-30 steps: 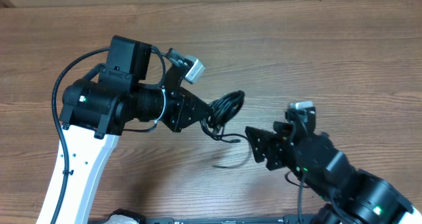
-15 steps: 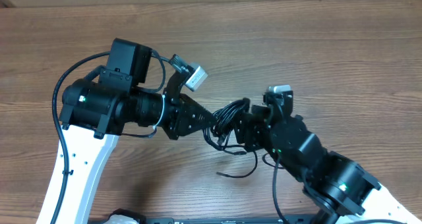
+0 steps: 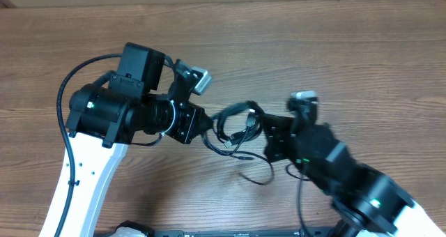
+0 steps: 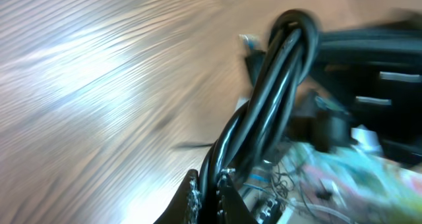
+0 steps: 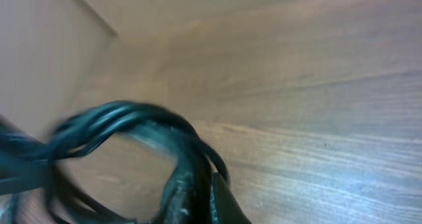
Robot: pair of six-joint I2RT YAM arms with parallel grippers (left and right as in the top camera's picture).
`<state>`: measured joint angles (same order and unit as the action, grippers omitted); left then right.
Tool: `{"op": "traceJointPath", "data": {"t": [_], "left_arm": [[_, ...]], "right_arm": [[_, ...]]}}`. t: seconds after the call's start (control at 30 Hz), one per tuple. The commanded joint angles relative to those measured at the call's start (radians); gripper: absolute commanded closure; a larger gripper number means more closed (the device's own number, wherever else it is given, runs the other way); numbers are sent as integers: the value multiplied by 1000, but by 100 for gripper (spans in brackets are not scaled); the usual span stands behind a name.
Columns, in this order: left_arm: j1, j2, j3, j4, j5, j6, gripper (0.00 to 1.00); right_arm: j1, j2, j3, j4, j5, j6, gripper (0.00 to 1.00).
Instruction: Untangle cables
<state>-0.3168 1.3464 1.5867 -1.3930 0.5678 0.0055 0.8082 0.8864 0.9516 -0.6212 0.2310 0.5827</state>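
Note:
The cables (image 3: 234,120) are a knot of thin black cords hanging between my two grippers above the wooden table. My left gripper (image 3: 208,125) is shut on the bundle's left end. In the left wrist view its jaws (image 4: 208,196) pinch several glossy strands (image 4: 277,85) that rise to a loop, with a small plug tip (image 4: 248,42) beside it. My right gripper (image 3: 263,130) is shut on the bundle's right side. The right wrist view shows its jaws (image 5: 198,197) clamped on a cord, from which a cord loop (image 5: 119,118) arcs to the left. One loose cord (image 3: 255,174) dangles above the table.
The wooden table (image 3: 334,49) stretches behind and to both sides. A pale wall or board (image 5: 46,59) fills the left of the right wrist view. Thick arm cabling (image 3: 66,90) curls around the left arm's base.
My right gripper has come in from the lower right and shut on the bundle. My left gripper has drawn back slightly to the left, and the cords now stretch between the two.

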Motion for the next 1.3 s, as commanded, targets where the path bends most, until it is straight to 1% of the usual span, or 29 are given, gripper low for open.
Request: {"op": "traceJointPath", "data": {"t": [0.0,0.1,0.17,0.27,0.33,0.37,0.57,0.63,0.7,0.83,0.87,0.97,1.03,1.07,1.13,1.27], "left_arm": [[22,-11,12,-19,-417,-232,96],[22,-11,12,-7,-508,-362,96],[22,-11,12,10,-489,-384,96],[22,-11,12,47,-361,-382,96],[22,-11,12,81,-225,-331,96],[22,-11,12,97,-148,-283,96],[22,-11,12,143,206,-51,96],[22,-11,12,150,293,-9,96],[22,-11,12,160,360,-4,96],[22,-11,12,177,452,-5,96],[22,-11,12,181,477,-5,96],[22,-11,12,191,519,-5,96],[22,-11,12,193,554,-5,96],[22,-11,12,193,571,-5,96],[22,-11,12,193,609,-5,96],[22,-11,12,193,624,-4,96]], "right_arm": [[-78,-122,-1,-20,134,15,96],[-79,-173,-1,-32,131,15,96],[-79,-184,-1,-38,124,15,96],[-79,-184,-1,-59,84,14,96],[-79,-184,-1,-80,48,15,96],[-79,-184,-1,-88,28,15,96],[-79,-184,-2,-122,-133,14,82],[-79,-184,-2,-140,-140,13,80],[-79,-184,-6,-149,-140,10,75],[-79,-183,-33,-124,-151,10,68],[-79,-183,-45,-102,-160,8,64],[-79,-180,-72,-27,-239,-63,51],[-79,-171,-82,16,-270,-100,35],[-79,-165,-82,23,-266,-107,32],[-79,-142,-82,34,-238,-117,31],[-79,-76,-82,104,-191,-142,31]]}}
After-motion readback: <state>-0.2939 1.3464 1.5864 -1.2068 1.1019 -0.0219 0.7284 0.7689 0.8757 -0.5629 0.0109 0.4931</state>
